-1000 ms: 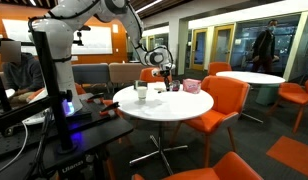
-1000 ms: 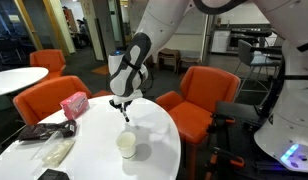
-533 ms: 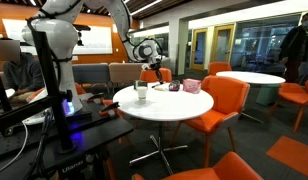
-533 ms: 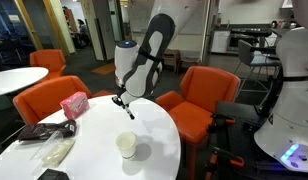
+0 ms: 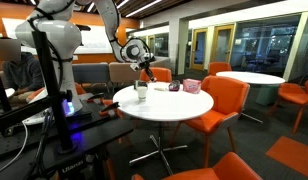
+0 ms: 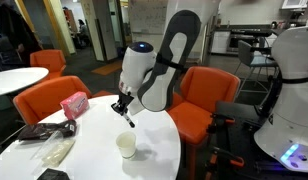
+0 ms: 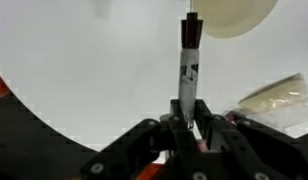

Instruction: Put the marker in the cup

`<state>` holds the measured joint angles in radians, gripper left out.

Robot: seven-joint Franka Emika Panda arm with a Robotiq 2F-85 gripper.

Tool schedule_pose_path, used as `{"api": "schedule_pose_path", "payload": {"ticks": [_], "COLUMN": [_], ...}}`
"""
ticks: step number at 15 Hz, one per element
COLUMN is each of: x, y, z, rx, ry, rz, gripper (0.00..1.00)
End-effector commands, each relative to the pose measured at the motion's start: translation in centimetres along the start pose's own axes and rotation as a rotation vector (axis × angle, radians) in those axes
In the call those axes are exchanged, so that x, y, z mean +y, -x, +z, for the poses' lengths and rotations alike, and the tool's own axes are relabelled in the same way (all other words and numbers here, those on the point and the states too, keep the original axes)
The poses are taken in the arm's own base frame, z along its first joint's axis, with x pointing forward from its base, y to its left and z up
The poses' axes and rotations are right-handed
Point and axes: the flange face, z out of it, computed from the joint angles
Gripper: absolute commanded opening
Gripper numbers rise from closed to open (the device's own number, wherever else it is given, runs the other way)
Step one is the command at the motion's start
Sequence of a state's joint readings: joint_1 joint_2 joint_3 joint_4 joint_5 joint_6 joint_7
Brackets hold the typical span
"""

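Observation:
My gripper (image 7: 186, 112) is shut on the marker (image 7: 188, 62), a thin dark and grey stick that points away from the jaws towards the pale cup (image 7: 232, 17) at the top of the wrist view. In an exterior view the gripper (image 6: 122, 108) hangs above the round white table (image 6: 159, 130), with the marker (image 6: 129, 121) pointing down just above and beside the cup (image 6: 126, 146). In the other exterior view the gripper (image 5: 146, 68) is above the cup (image 5: 141, 92) near the table's edge.
A pink box (image 6: 73, 103) stands on the table (image 5: 184, 105), with a low dark object (image 6: 42, 131) and a pale crumpled bag (image 6: 56, 150) near it. Orange chairs (image 6: 197, 95) ring the table. A second round table (image 5: 251, 77) stands behind.
The arm has swung the gripper with the marker across the table, closer to a spot above the cup. The marker stays held.

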<state>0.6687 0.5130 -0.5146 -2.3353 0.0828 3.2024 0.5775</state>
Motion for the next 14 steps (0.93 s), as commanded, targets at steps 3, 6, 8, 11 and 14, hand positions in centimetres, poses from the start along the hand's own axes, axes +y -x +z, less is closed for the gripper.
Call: {"api": "schedule_pose_path", "payload": {"ticks": [3, 6, 8, 11, 14], "x": [-2.3, -3.2, -3.4, -3.3, -3.2], "y": [1.5, 2.6, 3.3, 3.5, 4.1], "z": [-0.9, -0.7, -0.4, -0.3, 0.1], "rx": [0.066, 0.067, 0.077, 0.152, 0.181], "ry": [-0.048, -0.055, -0.058, -0.058, -0.066], "rz": [-0.087, -0.128, -0.157, -0.226, -0.233], "gripper": [0.05, 0.05, 0.05, 0.05, 0.05]}}
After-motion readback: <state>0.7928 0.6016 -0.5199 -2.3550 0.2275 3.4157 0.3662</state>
